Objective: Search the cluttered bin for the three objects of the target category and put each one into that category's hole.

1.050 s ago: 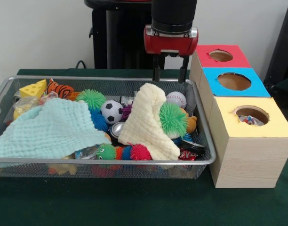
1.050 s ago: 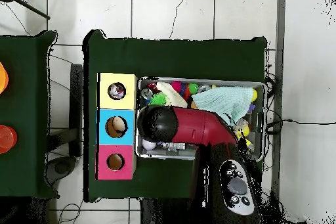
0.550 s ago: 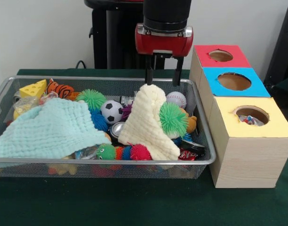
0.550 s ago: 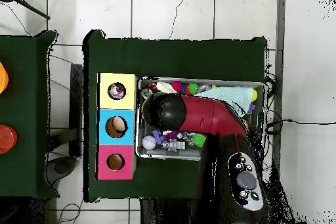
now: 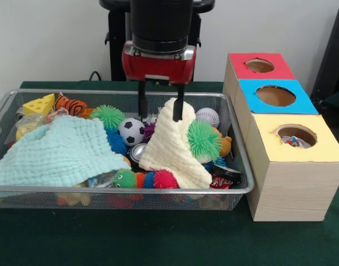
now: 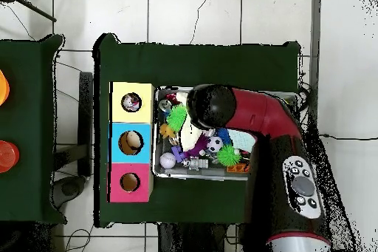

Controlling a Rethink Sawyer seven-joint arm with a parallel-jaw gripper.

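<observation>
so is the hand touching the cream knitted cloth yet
Cannot tell. In the front view one finger of the hand overlaps the peak of the cream knitted cloth, but depth is unclear; overhead, the arm hides it.

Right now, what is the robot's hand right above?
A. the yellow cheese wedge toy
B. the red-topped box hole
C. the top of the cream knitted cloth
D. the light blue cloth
C: the hand hangs with its two open fingers at the peak of the cream knitted cloth, near the black and white soccer ball.
</observation>
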